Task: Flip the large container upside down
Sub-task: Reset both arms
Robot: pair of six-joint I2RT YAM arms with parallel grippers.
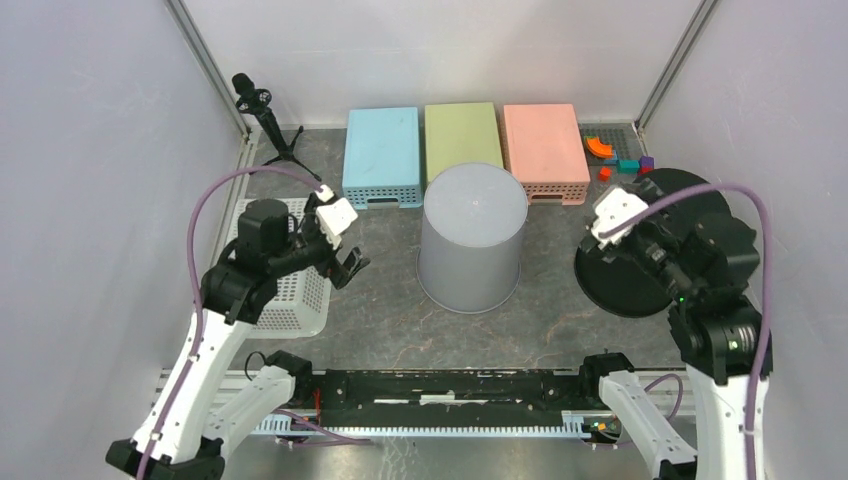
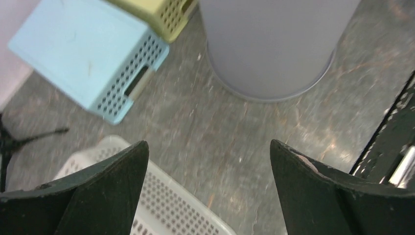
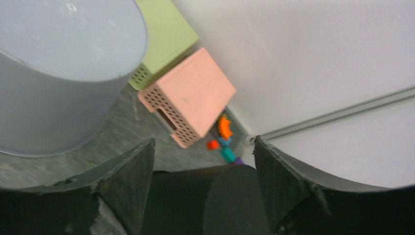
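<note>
The large grey container (image 1: 472,240) stands mid-table with its closed flat face up and its wider rim on the table. It also fills the top of the left wrist view (image 2: 274,44) and the left of the right wrist view (image 3: 58,63). My left gripper (image 1: 352,268) hangs open and empty to its left, over the corner of a white basket (image 2: 171,205); its fingertips (image 2: 209,143) are far apart. My right gripper (image 1: 606,252) is to the container's right, clear of it. Its jaws (image 3: 203,141) stand open above a black round object (image 3: 205,196).
Blue (image 1: 382,155), green (image 1: 462,140) and pink (image 1: 545,150) upturned perforated boxes line the back. Small coloured blocks (image 1: 615,160) lie in the back right corner. A microphone on a tripod (image 1: 265,115) stands back left. The white basket (image 1: 295,295) sits left, the black round object (image 1: 640,270) right.
</note>
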